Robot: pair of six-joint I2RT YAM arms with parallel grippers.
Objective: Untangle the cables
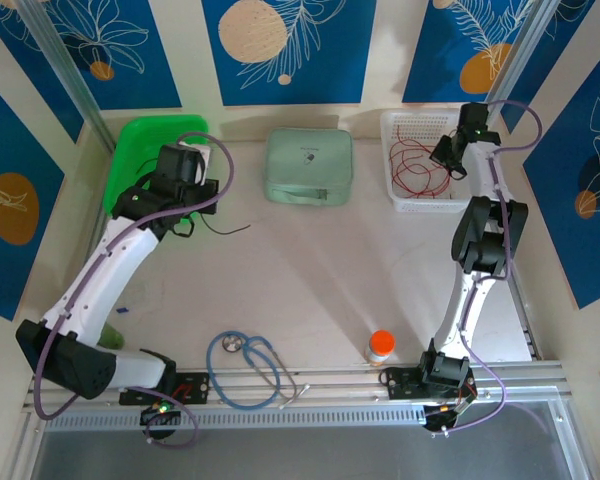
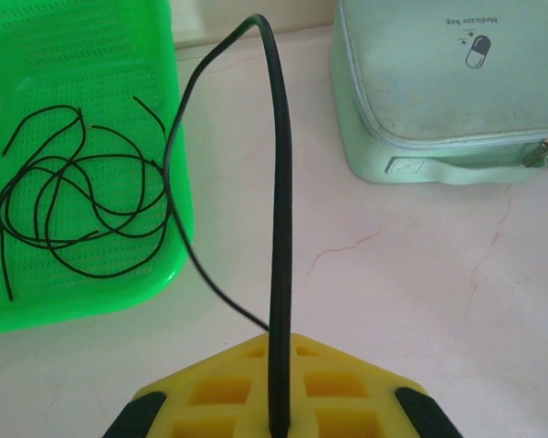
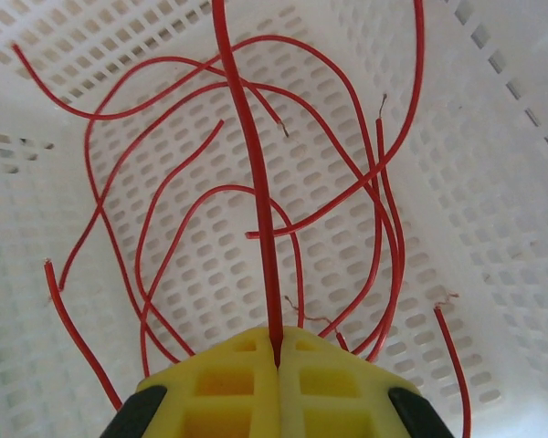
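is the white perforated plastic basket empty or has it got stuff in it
Not empty: thin red wires lie looped inside the white basket, one pinched in the shut right gripper.

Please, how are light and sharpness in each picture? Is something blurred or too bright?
Top external view: sharp, with one brighter patch on the table near the orange-capped bottle. Left wrist view: the black cable in the left gripper looks soft near the lens; the green basket is sharp. Right wrist view: the white basket is washed out; the red cable in the right gripper is clear.
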